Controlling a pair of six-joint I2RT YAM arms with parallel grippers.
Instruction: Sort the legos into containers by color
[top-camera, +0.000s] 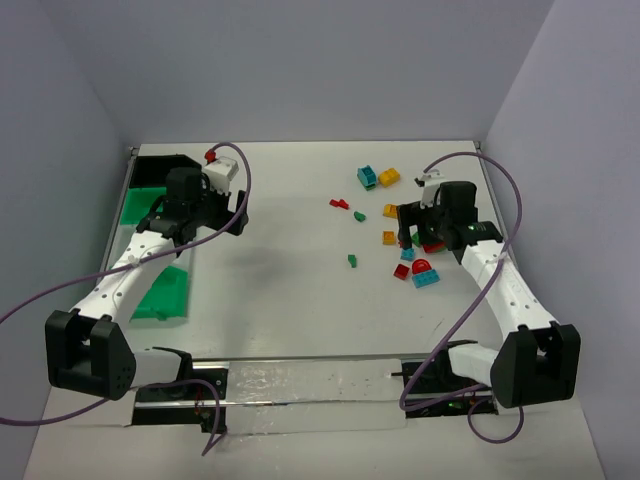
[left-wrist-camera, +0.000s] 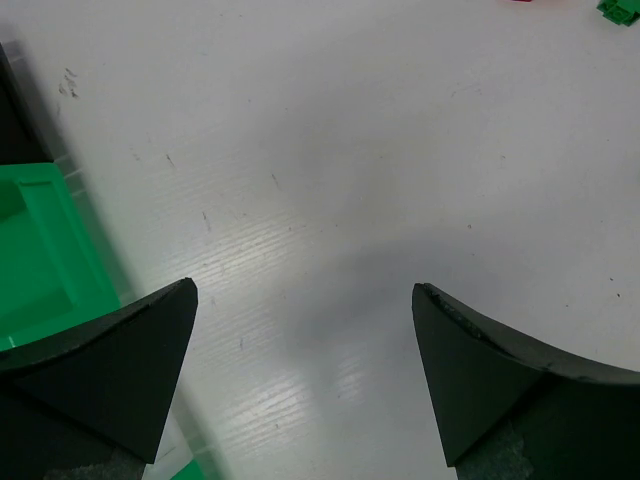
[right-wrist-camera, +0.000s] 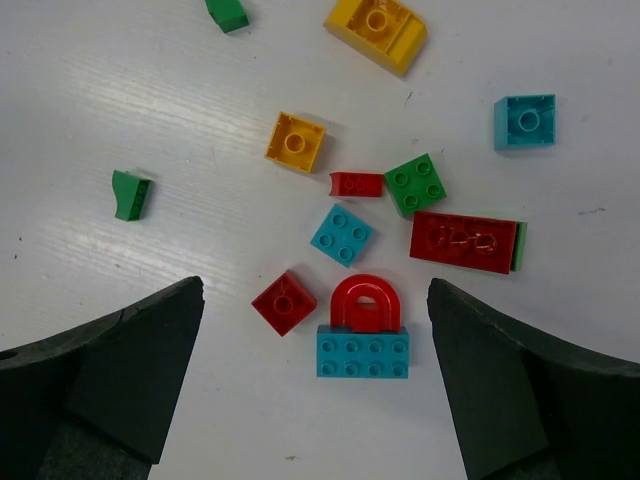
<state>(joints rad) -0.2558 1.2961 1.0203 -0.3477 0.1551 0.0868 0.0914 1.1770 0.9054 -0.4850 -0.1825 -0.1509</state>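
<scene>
The legos (right-wrist-camera: 341, 234) are scattered on the right half of the table (top-camera: 280, 270), well apart from the containers (top-camera: 165, 295) at its left edge. A long teal brick (right-wrist-camera: 363, 352) is laid left to right, with a red arch (right-wrist-camera: 365, 303) touching its far side, curve pointing far. Both are framed by the right gripper (right-wrist-camera: 316, 300), its fingers spread wide. The left gripper (left-wrist-camera: 304, 300) is also spread, beside a green bin (left-wrist-camera: 40, 250).

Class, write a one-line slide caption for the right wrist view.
Right gripper, fingers open, hovers over scattered red, yellow, green and teal legos; a red arch touches a long teal brick.
</scene>
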